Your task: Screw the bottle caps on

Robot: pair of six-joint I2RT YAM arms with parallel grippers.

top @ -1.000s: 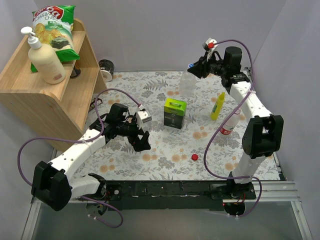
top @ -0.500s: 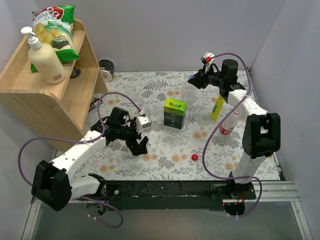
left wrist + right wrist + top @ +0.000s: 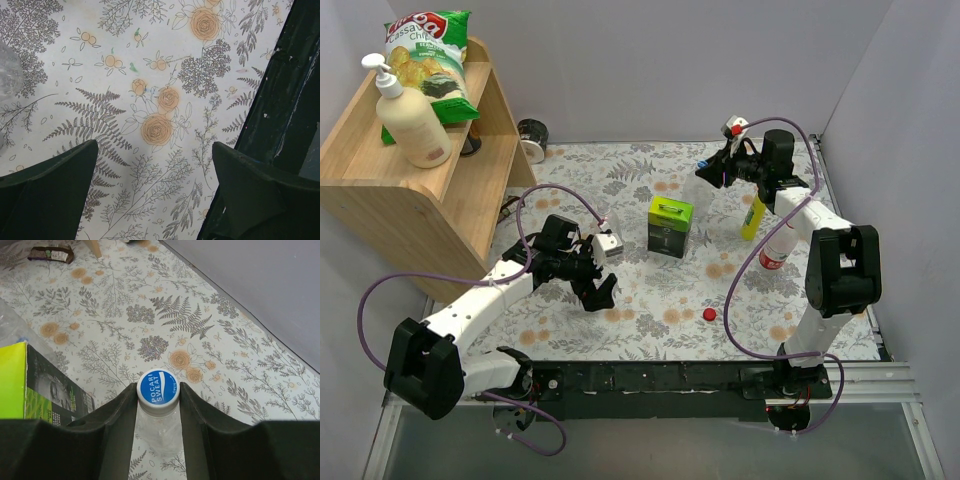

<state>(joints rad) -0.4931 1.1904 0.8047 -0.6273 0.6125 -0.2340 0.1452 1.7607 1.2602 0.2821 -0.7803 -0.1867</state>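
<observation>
My right gripper [image 3: 158, 391] has its jaws around the neck of a clear bottle [image 3: 159, 432], just below its blue "Pocari Sweat" cap. In the top view this gripper [image 3: 708, 172] is at the back of the mat. A red cap [image 3: 709, 314] lies loose on the mat near the front. A clear bottle with a red-and-white label [image 3: 776, 250] stands by the right arm. My left gripper [image 3: 600, 291] is open and empty, low over the mat; its jaws stand wide apart in the left wrist view [image 3: 155, 146]. A clear plastic edge [image 3: 6, 65] shows at that view's left.
A green box [image 3: 670, 226] stands mid-mat, with a slim yellow squeeze bottle [image 3: 755, 212] to its right. A wooden shelf [image 3: 430, 190] at the left holds a cream pump bottle [image 3: 410, 120] and a chip bag [image 3: 428, 50]. The dark front rail [image 3: 290, 100] is beside my left gripper.
My right gripper has lowered the clear bottle towards the mat. My left gripper has shifted slightly towards the front left.
</observation>
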